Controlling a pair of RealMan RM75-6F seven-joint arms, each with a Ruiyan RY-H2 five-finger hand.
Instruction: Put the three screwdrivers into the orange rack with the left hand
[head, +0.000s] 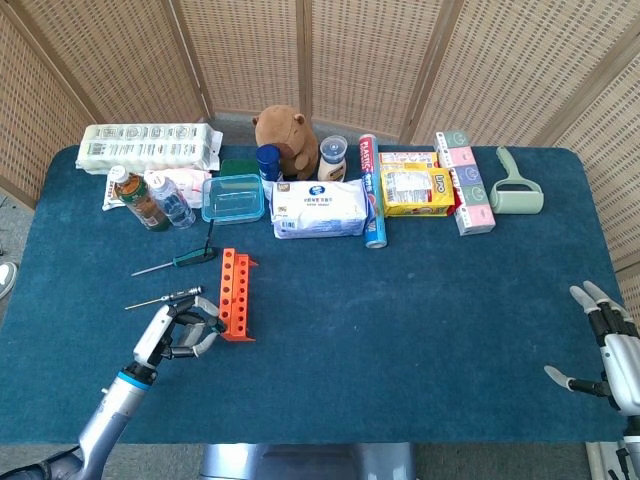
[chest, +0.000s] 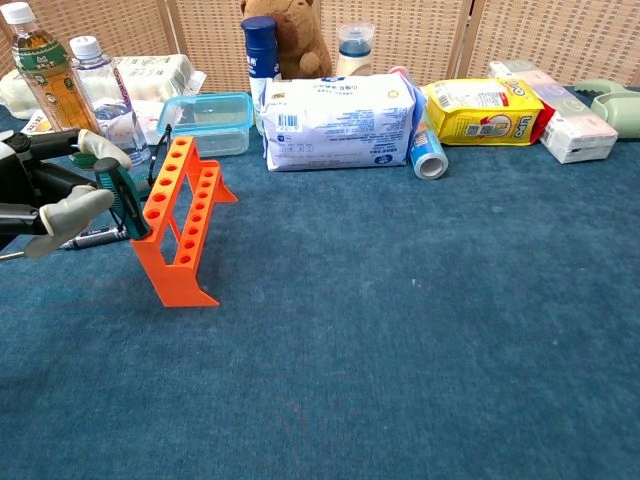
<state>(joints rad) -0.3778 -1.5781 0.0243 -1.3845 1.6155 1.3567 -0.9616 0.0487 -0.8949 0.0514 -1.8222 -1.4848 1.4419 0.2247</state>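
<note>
head view: we are noting the left hand (head: 178, 333) sitting just beside the near end of the orange rack (head: 236, 295), fingers curled around something we cannot make out from here. two screwdrivers are lying on the table: the green-handled screwdriver (head: 176, 262) left of the rack's far end, and the silver screwdriver (head: 163, 298) just above the hand. the right hand (head: 605, 350) is held up over the table's right edge, fingers spread and holding nothing.

chest view: we are seeing the left hand (chest: 55, 195) pinching a teal-handled screwdriver (chest: 122, 196), tilted with its shaft in the nearest hole of the orange rack (chest: 180, 223) and its handle at the top rail.

recommendation: we are advising that the handle be let go, since the shaft is already in that hole.
</note>
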